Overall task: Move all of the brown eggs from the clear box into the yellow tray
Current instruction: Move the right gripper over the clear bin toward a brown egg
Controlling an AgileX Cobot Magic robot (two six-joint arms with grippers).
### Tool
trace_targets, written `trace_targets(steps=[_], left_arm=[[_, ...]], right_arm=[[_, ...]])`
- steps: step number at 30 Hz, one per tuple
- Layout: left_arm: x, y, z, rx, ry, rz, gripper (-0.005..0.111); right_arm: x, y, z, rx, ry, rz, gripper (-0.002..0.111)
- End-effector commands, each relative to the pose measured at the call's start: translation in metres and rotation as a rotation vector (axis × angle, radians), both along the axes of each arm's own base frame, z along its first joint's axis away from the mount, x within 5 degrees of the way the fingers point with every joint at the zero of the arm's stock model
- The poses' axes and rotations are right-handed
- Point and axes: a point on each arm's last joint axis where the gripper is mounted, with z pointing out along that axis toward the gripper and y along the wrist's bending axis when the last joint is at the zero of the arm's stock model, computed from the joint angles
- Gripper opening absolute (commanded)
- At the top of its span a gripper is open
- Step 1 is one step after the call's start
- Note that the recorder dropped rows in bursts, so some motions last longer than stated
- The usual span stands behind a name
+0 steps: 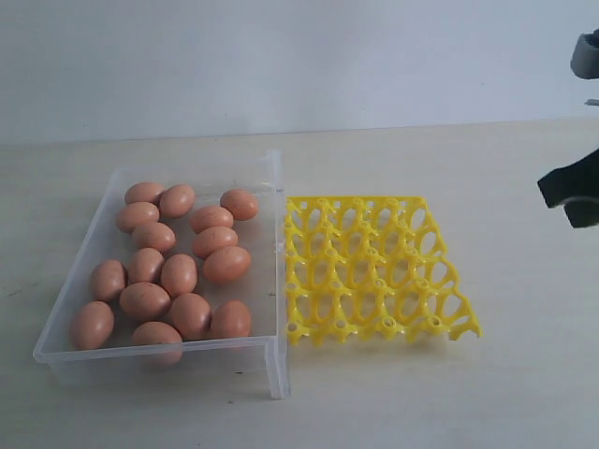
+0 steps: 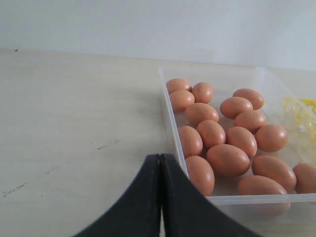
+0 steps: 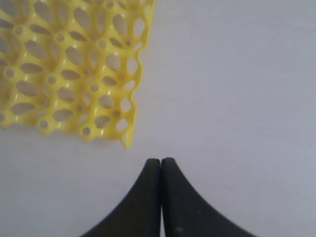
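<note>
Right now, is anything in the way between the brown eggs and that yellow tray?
Only the low side wall of the shallow clear plastic box, standing between the orange-brown oval eggs and the bright yellow plastic lattice tray beside it. Its cups are empty.

On my left wrist feed, the left gripper [image 2: 160,157] is two smooth matte-black fingers [image 2: 138,207], each flaring outward from a narrow tip like a curved horn. The right gripper [image 3: 161,160] looks identical. At the right edge of the exterior frame I see a black angular piece [image 1: 571,192], probably the right arm's gripper body, and a grey rounded part [image 1: 587,51] in the upper right corner.
</note>
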Motion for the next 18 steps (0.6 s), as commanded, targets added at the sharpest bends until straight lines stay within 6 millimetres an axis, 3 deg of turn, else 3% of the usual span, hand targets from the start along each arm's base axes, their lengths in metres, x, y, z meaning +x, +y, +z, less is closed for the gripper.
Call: trace_targets(steps=[1,3,7,11,14,18], left_arm=[[0.000,0.000,0.003,-0.006,-0.020,0.002,0.000],[0.000,0.000,0.003,-0.006,-0.020,0.002,0.000],[0.000,0.000,0.003,-0.006,-0.020,0.002,0.000],[0.000,0.000,0.003,-0.006,-0.020,0.002,0.000],[0.000,0.000,0.003,-0.006,-0.020,0.002,0.000],[0.000,0.000,0.003,-0.006,-0.020,0.002,0.000]], right_arm=[[0.030,0.002,-0.010,-0.029,-0.134,0.013,0.002],[0.038,0.007,-0.019,0.005,-0.120,0.018,0.006],[0.050,0.046,-0.033,0.175,-0.054,0.124,0.017],[0.061,0.099,-0.035,0.173,0.088,0.323,0.037],[0.062,0.150,-0.025,0.104,0.018,0.564,0.054],[0.054,0.191,-0.029,0.047,0.016,0.658,0.057]])
